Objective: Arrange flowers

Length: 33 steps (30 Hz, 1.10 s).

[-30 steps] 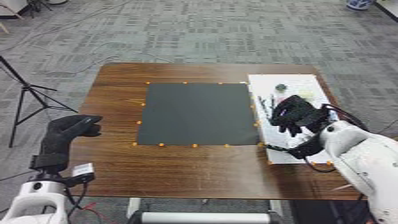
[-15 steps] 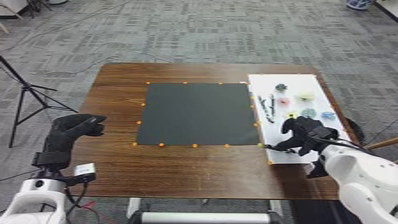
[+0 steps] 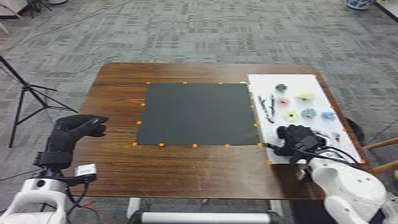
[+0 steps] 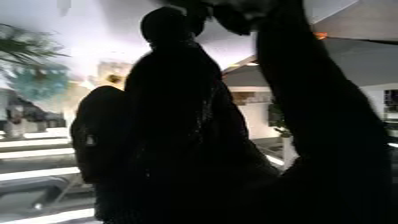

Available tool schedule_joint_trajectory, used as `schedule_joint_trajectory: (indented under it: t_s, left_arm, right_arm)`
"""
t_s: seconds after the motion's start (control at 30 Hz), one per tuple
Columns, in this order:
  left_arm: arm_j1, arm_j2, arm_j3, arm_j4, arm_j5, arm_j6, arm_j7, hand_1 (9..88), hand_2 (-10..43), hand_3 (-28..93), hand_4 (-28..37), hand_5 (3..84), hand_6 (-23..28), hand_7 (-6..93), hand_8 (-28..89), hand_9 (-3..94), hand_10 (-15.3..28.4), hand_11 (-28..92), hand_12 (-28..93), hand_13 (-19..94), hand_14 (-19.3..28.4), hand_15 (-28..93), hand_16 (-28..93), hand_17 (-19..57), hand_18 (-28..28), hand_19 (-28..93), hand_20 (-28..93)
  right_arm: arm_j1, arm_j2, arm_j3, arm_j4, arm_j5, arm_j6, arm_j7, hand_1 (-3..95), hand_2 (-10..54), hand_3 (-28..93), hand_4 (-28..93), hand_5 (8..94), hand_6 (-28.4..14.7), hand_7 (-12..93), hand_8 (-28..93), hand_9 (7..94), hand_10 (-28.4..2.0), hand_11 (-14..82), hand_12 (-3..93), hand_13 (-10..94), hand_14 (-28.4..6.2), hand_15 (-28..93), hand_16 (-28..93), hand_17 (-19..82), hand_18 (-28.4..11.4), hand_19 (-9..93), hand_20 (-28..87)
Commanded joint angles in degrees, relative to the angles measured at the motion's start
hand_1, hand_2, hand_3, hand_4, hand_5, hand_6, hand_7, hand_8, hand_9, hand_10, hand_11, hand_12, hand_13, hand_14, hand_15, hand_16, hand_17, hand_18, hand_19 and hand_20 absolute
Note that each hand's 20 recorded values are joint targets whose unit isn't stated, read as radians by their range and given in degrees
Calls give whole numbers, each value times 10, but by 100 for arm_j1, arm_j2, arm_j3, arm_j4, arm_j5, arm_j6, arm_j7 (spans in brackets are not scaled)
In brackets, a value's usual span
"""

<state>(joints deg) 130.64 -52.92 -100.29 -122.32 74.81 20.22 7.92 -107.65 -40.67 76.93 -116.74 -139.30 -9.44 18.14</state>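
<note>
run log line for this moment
right black-gloved hand over near part of white sheet | small pastel flowers farther along sheet | left black-gloved hand at left edge of brown wooden table

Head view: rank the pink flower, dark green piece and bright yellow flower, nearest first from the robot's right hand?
1. Bright yellow flower, just beyond the right hand.
2. Pink flower, farther on.
3. Dark green piece, farthest forward.

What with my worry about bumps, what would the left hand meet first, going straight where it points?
Probably the left edge of the dark mat, beyond a strip of table: the left hand points rightward. The hand's height is unclear, so it may pass above.
</note>
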Motion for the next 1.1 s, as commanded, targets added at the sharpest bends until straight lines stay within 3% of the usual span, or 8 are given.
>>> schedule_joint_trajectory:
  t_s: [0.03,0.23,0.5,0.63,0.7,0.83,0.97,1.1]
  left_arm:
    - [-58,-27,-15,-13,37,-168,-43,322,-5,643,-144,611,28,218,-71,614,159,323,189,490,193,585,35,90,189,557,570]
    - [-32,-38,-51,-33,23,-206,-56,322,-3,642,-144,610,30,216,-70,613,160,322,189,492,193,584,35,92,189,557,568]
    - [-23,-21,-67,-14,-20,-225,-52,322,0,639,-144,610,31,214,-69,613,160,322,189,493,193,582,36,93,190,557,568]
    - [-36,77,-116,36,-255,-201,-41,321,0,639,-143,610,31,214,-68,614,160,322,188,495,193,581,36,93,190,557,568]
    - [-44,85,-134,33,-300,-168,-32,321,1,639,-142,610,31,213,-68,614,160,322,188,495,193,582,36,93,190,557,568]
    - [-1,75,-147,16,-289,-183,-43,321,1,639,-142,609,31,213,-68,613,160,323,189,496,193,582,37,93,190,558,568]
    - [73,25,-142,-13,-202,-184,-71,321,1,639,-142,608,31,213,-68,614,160,323,189,496,194,583,37,93,190,558,568]
    - [68,26,-154,-23,-45,-239,-91,319,1,639,-141,608,31,213,-68,613,160,323,189,495,193,583,37,93,190,559,569]
  right_arm:
    - [-45,78,-407,352,-20,142,48,678,-95,423,-91,643,-20,333,235,917,-92,205,391,937,-23,530,274,705,-59,931,373]
    - [30,-25,-251,288,726,-413,163,687,-90,467,-96,735,-31,222,208,924,-101,281,258,937,-24,543,242,724,-52,921,343]
    - [108,-203,230,182,2696,133,259,689,-81,486,-96,747,-44,205,214,928,-110,285,244,937,-24,555,240,727,-54,926,350]
    - [135,-273,518,8,3086,489,266,686,-85,501,-99,750,-48,207,216,931,-113,286,243,937,-22,567,235,730,-57,930,364]
    - [152,-283,626,-68,3124,586,221,686,-86,506,-100,751,-50,207,217,932,-113,286,243,937,-21,570,234,731,-57,930,368]
    - [173,-359,821,-213,3319,622,194,684,-88,512,-100,753,-51,208,217,933,-114,286,244,937,-21,572,233,732,-58,931,373]
    - [199,-388,899,-262,2940,277,193,680,-91,520,-98,755,-53,213,220,933,-115,286,245,937,-21,573,233,732,-57,932,376]
    - [-351,-237,1171,-433,2061,189,13,604,-95,547,-85,728,-38,262,236,912,-108,235,329,937,-26,544,264,719,-57,932,376]
